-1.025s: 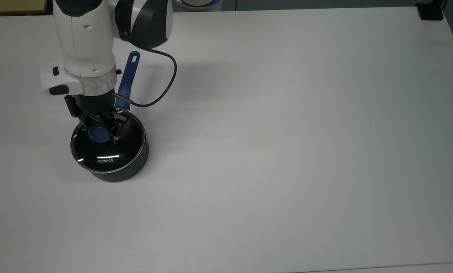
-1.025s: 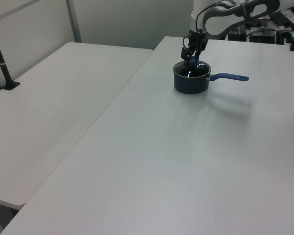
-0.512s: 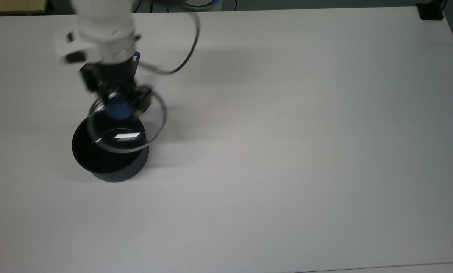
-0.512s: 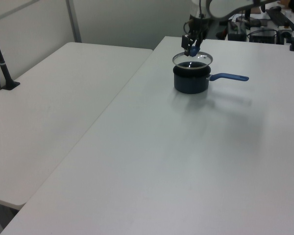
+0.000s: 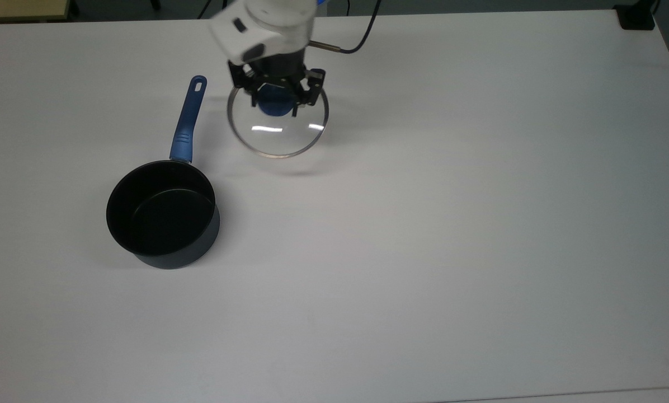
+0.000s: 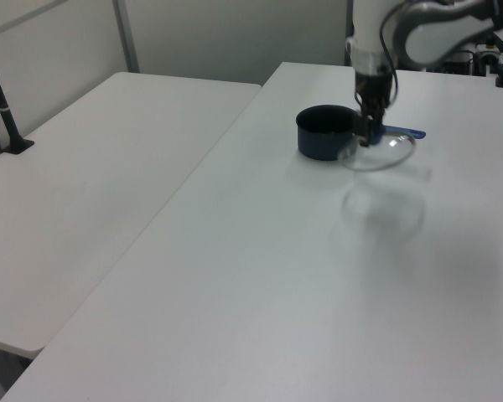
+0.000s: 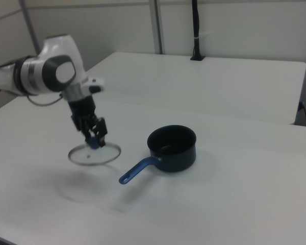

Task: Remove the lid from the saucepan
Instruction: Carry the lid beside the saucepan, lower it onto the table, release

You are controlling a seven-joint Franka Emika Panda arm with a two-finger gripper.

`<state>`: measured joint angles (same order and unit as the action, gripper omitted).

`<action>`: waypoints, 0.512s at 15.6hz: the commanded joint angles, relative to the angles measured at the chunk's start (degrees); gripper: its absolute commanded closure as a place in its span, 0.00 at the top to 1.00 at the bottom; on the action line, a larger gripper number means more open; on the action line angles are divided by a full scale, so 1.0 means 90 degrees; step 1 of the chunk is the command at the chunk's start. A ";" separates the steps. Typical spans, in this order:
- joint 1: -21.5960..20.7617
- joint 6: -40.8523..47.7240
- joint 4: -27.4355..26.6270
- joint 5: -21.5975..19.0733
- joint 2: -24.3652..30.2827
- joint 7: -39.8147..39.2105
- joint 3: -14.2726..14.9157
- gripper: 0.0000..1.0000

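- The claw (image 5: 277, 99) sits at the top view's upper centre, pinching the lid (image 5: 278, 131) by its blue knob (image 5: 274, 106).
- The lid hangs directly beneath the claw, off the white surface (image 5: 452, 224).
- The saucepan (image 5: 161, 215) stands uncovered at the top view's left, well apart.

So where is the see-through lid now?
The lid hangs from the end effector above the table, off the saucepan, on the top view's right of its handle.

Navy saucepan (image 5: 164, 215), black inside; clear lid (image 5: 281, 130), blue knob (image 5: 274, 106).
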<state>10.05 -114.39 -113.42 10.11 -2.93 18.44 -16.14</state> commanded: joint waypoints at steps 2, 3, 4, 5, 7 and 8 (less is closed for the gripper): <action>-0.0022 -0.0618 -0.1068 0.0215 0.0267 0.0061 -0.0062 0.60; -0.0022 -0.0814 -0.1156 0.0215 0.0218 0.0099 -0.0052 0.60; -0.0032 -0.0942 -0.1196 0.0224 0.0092 0.0139 -0.0062 0.60; -0.0042 -0.1001 -0.1196 0.0224 0.0004 0.0216 -0.0062 0.60; -0.0187 -0.1138 -0.1235 0.0448 -0.0201 0.0489 -0.0062 0.61; -0.0217 -0.1128 -0.1245 0.0594 -0.0279 0.0645 -0.0062 0.66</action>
<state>9.95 -122.80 -123.70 11.92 -3.96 19.59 -16.82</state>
